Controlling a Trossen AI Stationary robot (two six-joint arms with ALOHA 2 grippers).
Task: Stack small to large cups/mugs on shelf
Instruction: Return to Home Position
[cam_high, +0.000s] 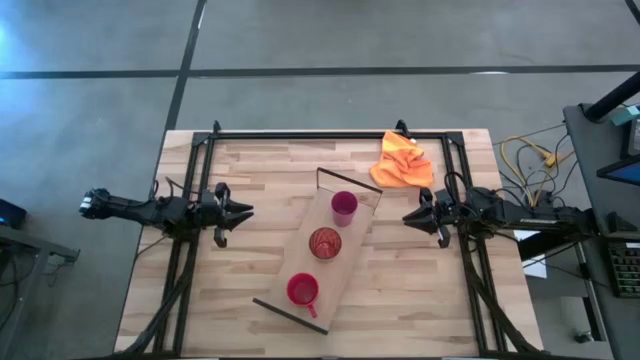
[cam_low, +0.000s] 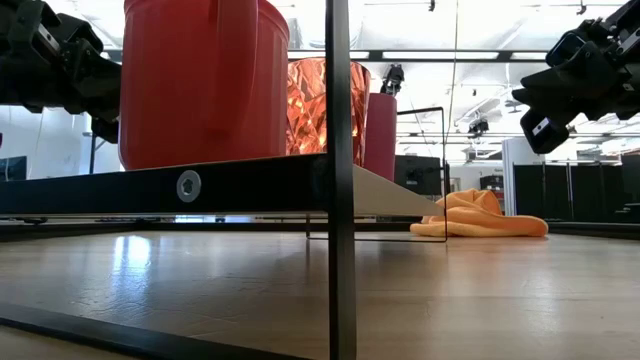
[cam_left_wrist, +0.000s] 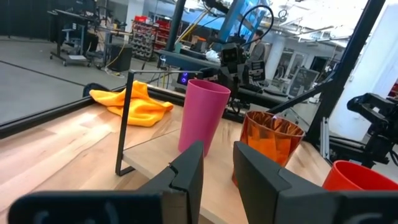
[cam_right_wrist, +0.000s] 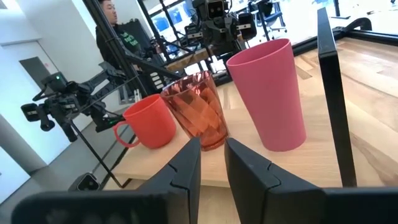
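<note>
Left gripper (cam_high: 240, 212) hangs at nine o'clock, jaws parted and empty. At centre, the shelf (cam_high: 357, 243) carries the red mug (cam_high: 302, 290), amber tumbler (cam_high: 325, 243) and magenta cup (cam_high: 344, 206), running seven toward one o'clock. Right gripper (cam_high: 412, 216) at three is likewise released; nothing is stacked yet, so all the stacking is left.

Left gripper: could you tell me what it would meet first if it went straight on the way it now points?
Most likely the magenta cup on the shelf; the left gripper points across at it, though its height is unclear.
</note>
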